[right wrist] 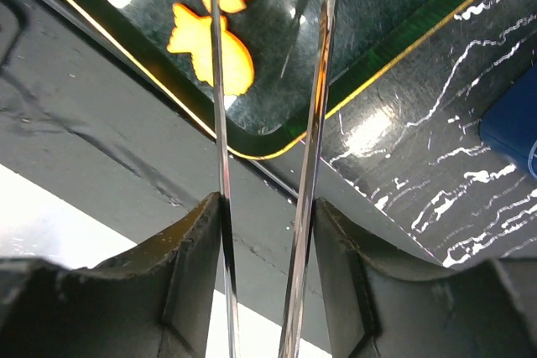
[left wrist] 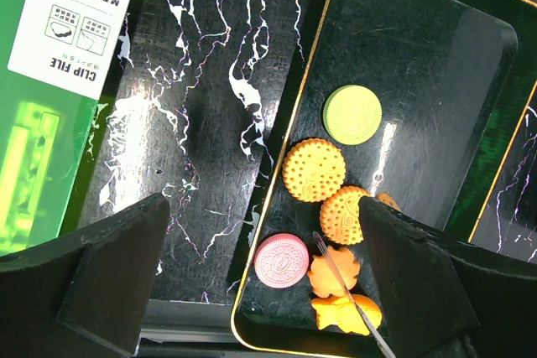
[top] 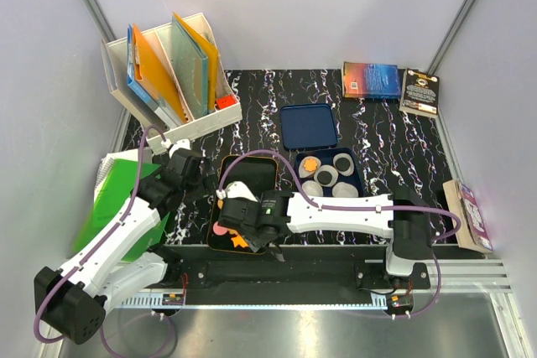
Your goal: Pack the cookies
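Flat cookies (left wrist: 315, 169) lie face up, bunched at the near end of a black gold-rimmed tray (left wrist: 436, 64) whose long side runs away from the arms. The fish-shaped cookie (right wrist: 210, 48) lies lengthwise along the near rim. The right gripper (right wrist: 268, 207) clamps metal tweezers (right wrist: 315, 123), whose parted blades reach down toward the cookies. The left gripper (left wrist: 262, 207) hangs wide apart at the tray's left edge. A blue tin (top: 361, 180) holding white cup liners (top: 344, 163) sits to the right.

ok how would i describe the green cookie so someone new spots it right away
On the black marbled table, find the dark gold-rimmed tray. Cookies cluster at one end; the green cookie is the round one nearest the tray's bare middle, the only green among orange and pink.
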You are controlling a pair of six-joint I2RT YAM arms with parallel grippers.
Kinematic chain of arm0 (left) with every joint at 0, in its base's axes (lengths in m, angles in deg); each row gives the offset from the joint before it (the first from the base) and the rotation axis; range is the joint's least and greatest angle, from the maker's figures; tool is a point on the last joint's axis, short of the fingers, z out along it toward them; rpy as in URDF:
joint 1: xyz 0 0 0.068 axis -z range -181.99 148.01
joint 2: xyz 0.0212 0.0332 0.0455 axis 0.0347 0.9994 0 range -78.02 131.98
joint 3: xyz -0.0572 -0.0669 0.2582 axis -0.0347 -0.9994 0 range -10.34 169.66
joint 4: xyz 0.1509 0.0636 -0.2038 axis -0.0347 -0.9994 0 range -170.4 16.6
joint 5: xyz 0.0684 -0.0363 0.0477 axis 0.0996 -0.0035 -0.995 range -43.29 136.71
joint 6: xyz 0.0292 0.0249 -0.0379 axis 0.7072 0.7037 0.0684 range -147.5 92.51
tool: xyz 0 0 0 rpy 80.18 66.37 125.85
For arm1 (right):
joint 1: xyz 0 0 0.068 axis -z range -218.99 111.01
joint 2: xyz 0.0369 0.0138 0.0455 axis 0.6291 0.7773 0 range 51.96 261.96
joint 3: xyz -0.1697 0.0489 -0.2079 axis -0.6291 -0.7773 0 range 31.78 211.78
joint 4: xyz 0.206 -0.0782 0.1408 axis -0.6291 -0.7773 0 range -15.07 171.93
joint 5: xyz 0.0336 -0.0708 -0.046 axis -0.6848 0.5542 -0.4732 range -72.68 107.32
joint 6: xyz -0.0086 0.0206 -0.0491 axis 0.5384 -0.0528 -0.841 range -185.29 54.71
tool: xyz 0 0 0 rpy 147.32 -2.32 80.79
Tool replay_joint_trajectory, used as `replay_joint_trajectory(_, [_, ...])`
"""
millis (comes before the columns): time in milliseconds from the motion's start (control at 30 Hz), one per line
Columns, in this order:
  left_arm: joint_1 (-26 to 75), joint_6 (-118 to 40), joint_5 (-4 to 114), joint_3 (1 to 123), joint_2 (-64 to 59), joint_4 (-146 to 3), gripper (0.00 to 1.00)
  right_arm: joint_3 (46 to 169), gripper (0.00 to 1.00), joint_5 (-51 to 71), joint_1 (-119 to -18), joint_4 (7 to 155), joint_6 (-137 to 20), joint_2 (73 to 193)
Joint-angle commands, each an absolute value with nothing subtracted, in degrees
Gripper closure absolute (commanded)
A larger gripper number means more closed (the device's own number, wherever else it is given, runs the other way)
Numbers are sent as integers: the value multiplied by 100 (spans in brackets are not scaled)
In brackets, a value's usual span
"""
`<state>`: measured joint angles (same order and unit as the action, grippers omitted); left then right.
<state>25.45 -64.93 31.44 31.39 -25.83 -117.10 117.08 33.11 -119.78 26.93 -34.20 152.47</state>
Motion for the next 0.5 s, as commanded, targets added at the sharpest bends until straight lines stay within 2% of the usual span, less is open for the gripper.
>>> replay_joint_trajectory(0, [2561, -6502, 3071, 3273, -2686, -11611, 1, 11994, 49, 3411, -12028, 2463, -3444, 15347])
replay_joint_trajectory(467, [2561, -6511, 3062, 3273, -2695, -11611, 1, 12301, 60, 4192, -12028, 1910, -3330, 14996])
